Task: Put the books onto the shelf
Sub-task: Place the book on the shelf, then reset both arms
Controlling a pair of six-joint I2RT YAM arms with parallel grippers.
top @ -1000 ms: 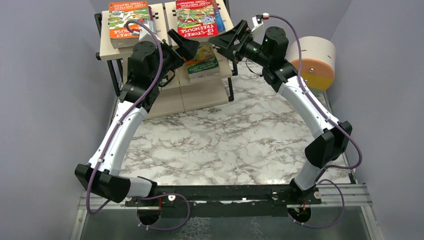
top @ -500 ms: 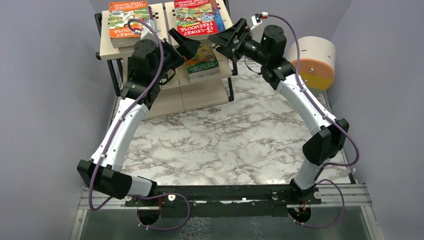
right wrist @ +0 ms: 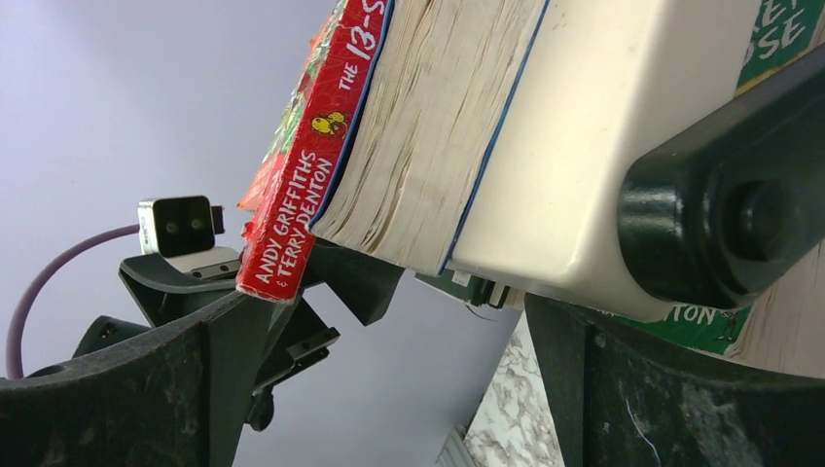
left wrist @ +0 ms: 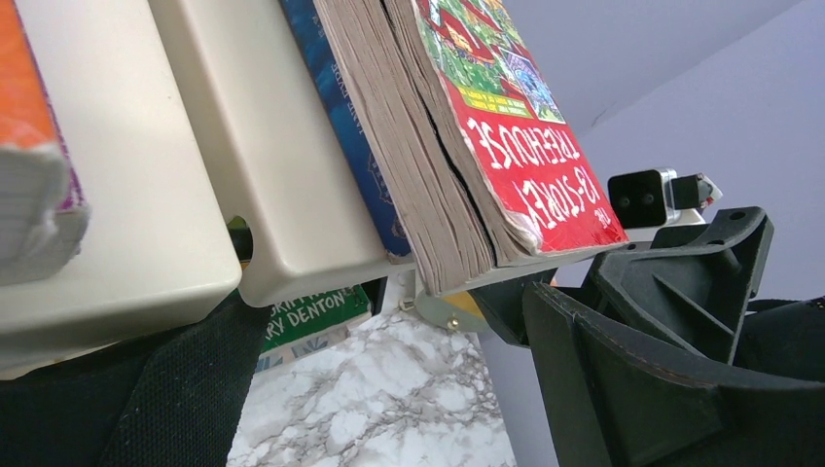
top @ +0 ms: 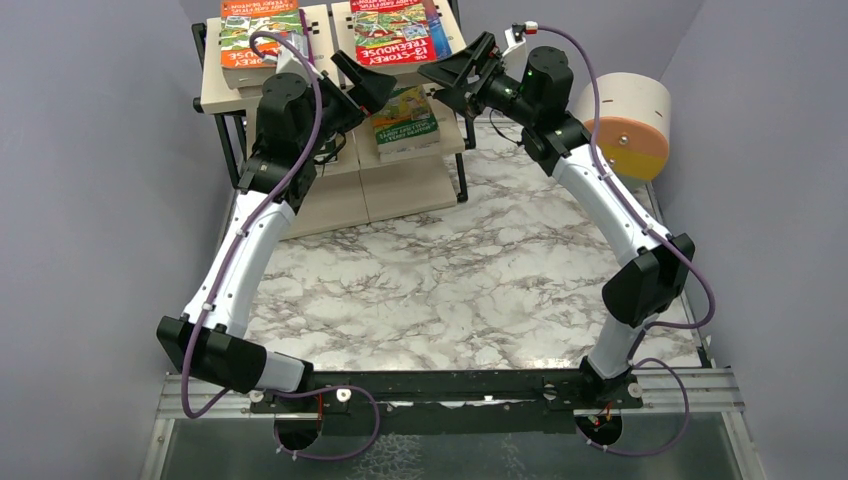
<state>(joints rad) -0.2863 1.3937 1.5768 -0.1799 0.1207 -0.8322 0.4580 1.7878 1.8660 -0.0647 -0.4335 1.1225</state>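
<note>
Books (top: 393, 35) stacked under a red cover overhang the near edge of the shelf's (top: 212, 95) top board. The left end effector (top: 366, 84) and right end effector (top: 458, 72), both spread wide and empty, sit close together. An upward or sideways drift could, I judge, clip that overhang and tip the stack off, or knock the two together. The overhanging corner lies just above and between them. A green book (top: 404, 122) lies on the middle board below, and another stack (top: 258, 38) sits further left on top.
</note>
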